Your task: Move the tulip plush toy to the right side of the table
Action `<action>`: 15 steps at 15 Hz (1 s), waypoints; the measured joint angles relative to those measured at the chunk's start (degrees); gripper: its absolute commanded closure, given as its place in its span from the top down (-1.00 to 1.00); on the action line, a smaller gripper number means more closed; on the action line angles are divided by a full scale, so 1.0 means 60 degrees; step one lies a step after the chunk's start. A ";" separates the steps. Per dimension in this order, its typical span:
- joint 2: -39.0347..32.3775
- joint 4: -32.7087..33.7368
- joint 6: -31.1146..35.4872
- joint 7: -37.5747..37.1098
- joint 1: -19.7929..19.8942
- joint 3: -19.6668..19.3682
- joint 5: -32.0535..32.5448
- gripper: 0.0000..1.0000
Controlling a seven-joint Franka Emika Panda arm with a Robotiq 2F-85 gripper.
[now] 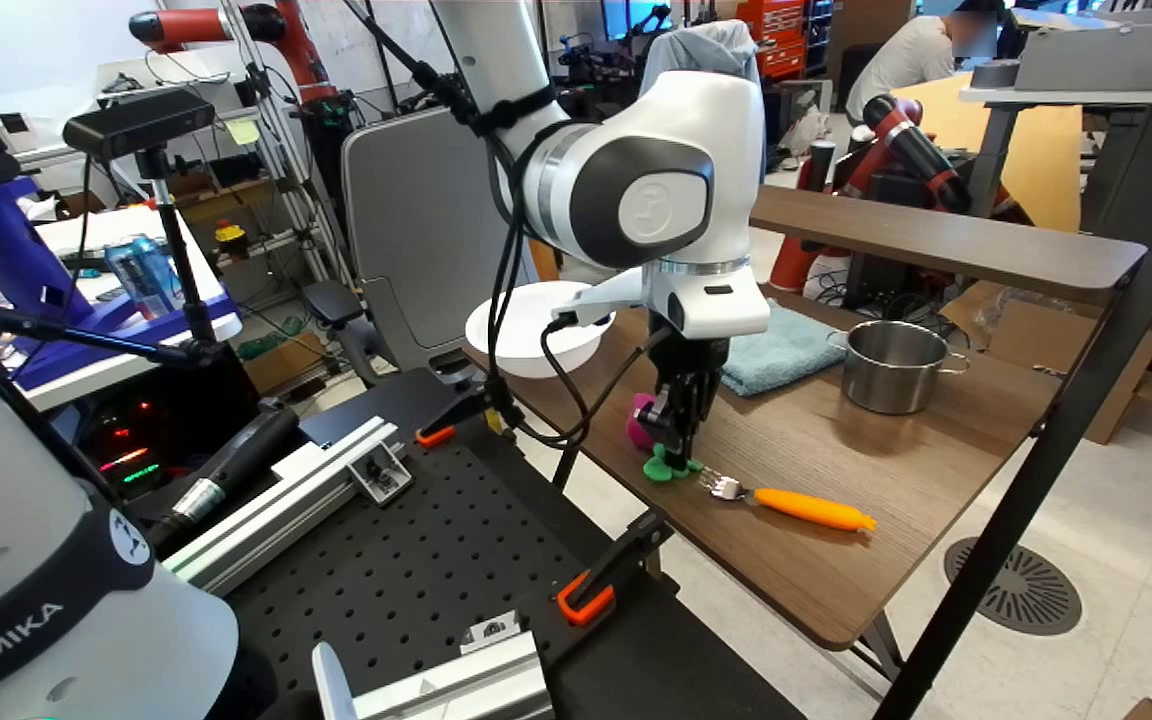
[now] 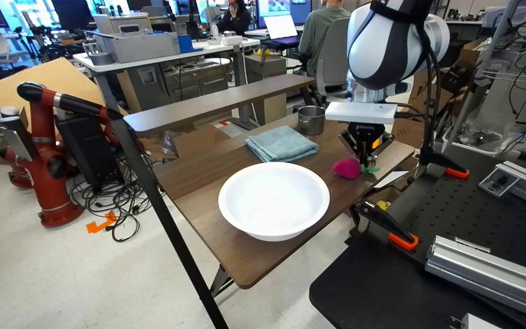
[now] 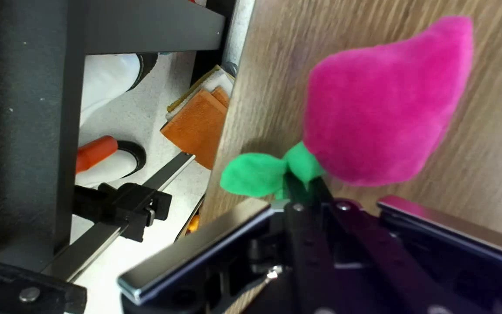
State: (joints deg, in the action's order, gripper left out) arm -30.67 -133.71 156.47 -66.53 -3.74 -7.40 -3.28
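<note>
The tulip plush toy has a magenta head and green stem and leaves. It shows in both exterior views and large in the wrist view. It is at the top of the brown table, near the long edge facing the robot base. My gripper points down over the toy's green part. In the wrist view its fingertips are close together with the green stem pinched between them, just below the head. The fingers hide part of the stem and leaves.
A fork with an orange handle lies close beside the gripper. A white bowl, a folded blue towel and a metal pot stand on the table. A raised shelf runs along the far edge.
</note>
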 measured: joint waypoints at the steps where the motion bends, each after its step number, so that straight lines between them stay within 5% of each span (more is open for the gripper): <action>1: -0.0028 0.0071 0.0000 0.0000 -0.0011 0.0008 -0.0037 -0.97; 2: -0.0050 0.0130 0.0000 0.0000 -0.0027 0.0021 -0.0076 -0.39; 3: -0.0075 0.0184 0.0000 0.0000 -0.0041 0.0037 -0.0091 -0.37; 12: -0.0119 0.0375 -0.0001 0.0132 -0.0078 0.0163 -0.0263 0.92; 15: 0.0005 0.0397 -0.0003 0.0431 -0.0075 0.0298 -0.0465 1.00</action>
State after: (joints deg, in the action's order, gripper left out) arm -30.64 -131.33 156.45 -63.95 -4.19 -5.61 -6.06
